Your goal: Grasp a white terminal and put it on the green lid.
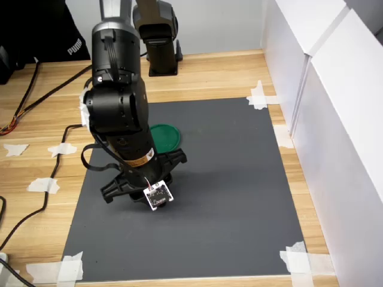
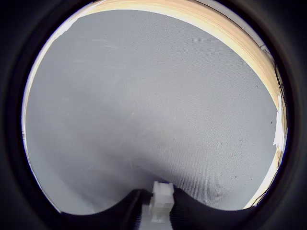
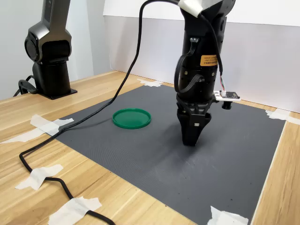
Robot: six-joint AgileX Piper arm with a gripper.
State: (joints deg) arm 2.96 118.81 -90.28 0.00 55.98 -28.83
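The white terminal, a tiny white plastic block, shows only in the wrist view, between the two dark fingers of the hand, which are still closing on it. Its long axis runs along the fingers, so it points out past the fingertips toward the mat below. In the second exterior view the hand points straight down, its tips just above or touching the dark grey mat; the pictures do not settle which. The block itself is too small and too hidden to make out in both exterior views. The green lid, a flat round dark-green disc with a low raised rim, lies flat on the mat, near the hand on the second exterior view's left, apart from it and with bare mat between them. In the first exterior view the green lid is half hidden behind the black arm, which stands over the mat. A small circuit board hangs from the wrist. The mat is fixed to the wooden table with white tape scraps at its corners. A black cable trails across the table beyond the lid, and a second black robot base stands farther off on the table.
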